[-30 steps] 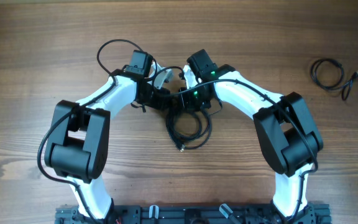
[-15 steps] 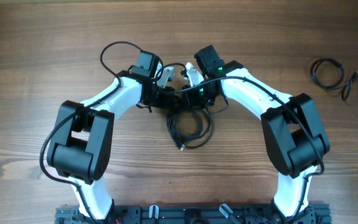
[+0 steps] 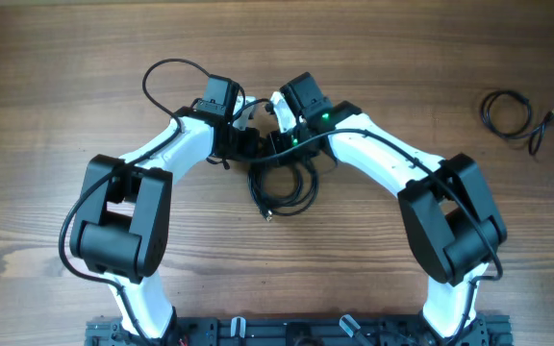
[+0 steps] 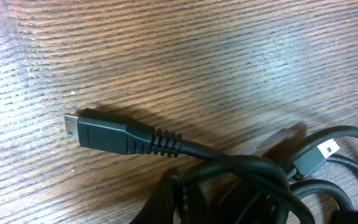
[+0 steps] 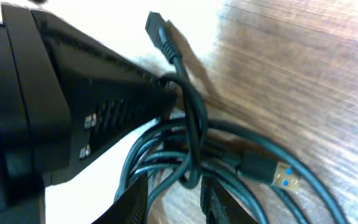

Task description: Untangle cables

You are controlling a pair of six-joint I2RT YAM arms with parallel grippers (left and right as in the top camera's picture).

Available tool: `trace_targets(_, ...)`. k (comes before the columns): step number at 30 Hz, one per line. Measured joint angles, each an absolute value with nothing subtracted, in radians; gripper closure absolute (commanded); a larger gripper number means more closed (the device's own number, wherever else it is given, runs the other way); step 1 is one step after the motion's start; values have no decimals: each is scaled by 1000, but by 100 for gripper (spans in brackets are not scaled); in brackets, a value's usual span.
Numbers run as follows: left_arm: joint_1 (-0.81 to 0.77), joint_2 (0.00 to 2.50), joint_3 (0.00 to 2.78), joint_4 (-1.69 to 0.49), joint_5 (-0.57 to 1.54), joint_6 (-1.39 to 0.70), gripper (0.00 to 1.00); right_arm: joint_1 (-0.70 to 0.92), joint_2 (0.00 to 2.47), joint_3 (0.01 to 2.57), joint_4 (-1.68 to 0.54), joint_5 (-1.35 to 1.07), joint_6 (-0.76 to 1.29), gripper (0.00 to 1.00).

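The cables (image 3: 283, 183) lie as a bunch of thin black loops on the wood just below both wrists. My left gripper (image 3: 246, 117) is shut on one strand of the bunch. In the left wrist view its dark fingertips (image 4: 174, 198) pinch that cord, and a small black plug (image 4: 112, 135) lies past them. My right gripper (image 5: 174, 190) is open, its two fingers standing apart with several cable strands (image 5: 188, 149) between them. A blue-tongued USB plug (image 5: 283, 177) lies to its right. Another coiled cable (image 3: 510, 113) lies apart at the far right.
The left arm's black finger housing (image 5: 98, 93) fills the left of the right wrist view, close against the right gripper. A thicker black wire (image 3: 166, 75) loops from the left wrist. Both arms' elbows (image 3: 118, 216) (image 3: 450, 216) stand near the table's front.
The left gripper closed on a strand, and the right gripper went from shut to open. Both wrists and the cable bunch shifted slightly left and away from the front.
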State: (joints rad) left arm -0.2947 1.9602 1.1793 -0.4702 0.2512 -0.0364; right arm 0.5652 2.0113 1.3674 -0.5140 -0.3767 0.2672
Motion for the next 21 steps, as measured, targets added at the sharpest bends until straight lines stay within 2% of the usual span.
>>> trace_targets(12, -295, 1960, 1179, -470, 250, -36, 95, 567, 2012, 1329, -456, -311, 309, 77)
trace_targets(13, -295, 1960, 1179, -470, 251, -36, 95, 567, 2012, 1324, -455, -312, 313, 83)
trace_targets(14, -295, 1960, 1179, -470, 251, -36, 95, 567, 2012, 1323, -454, -312, 313, 85)
trace_targets(21, -295, 1960, 1179, -470, 250, -36, 94, 567, 2041, 1322, -410, -321, 356, 89)
